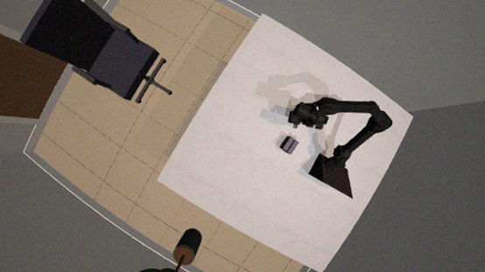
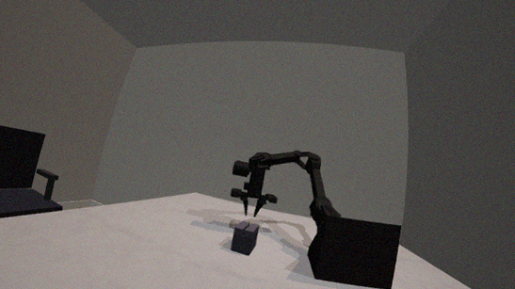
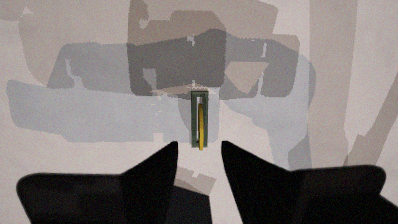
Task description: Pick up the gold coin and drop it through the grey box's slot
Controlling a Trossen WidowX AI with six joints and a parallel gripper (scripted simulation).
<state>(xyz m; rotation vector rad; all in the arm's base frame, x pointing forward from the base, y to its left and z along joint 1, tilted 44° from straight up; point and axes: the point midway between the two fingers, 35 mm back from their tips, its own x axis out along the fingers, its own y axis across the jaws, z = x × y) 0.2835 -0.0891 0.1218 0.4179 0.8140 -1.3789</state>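
Observation:
The gold coin [image 3: 201,127] [image 1: 295,126] stands on edge in the dark-green holder [image 3: 193,117], its flat faces toward the two fingers. My gripper [image 3: 199,146] [image 2: 250,215] is open and empty. It points down above the coin and holder, with one fingertip to each side of the coin's near end in the wrist view. The closed grey box [image 1: 288,144] [image 2: 244,240] [image 3: 194,206] stands close to the holder, with a dark slot across its lid. In the wrist view the box is partly cut off at the bottom, between the fingers.
The white table [image 1: 238,161] [image 2: 119,260] carries the arm's dark base block [image 1: 335,179] [image 2: 355,255] on the side beyond the box. Shadows of the arm fall around the holder. An office chair [image 1: 124,63] and a potted plant [image 1: 191,242] stand off the table.

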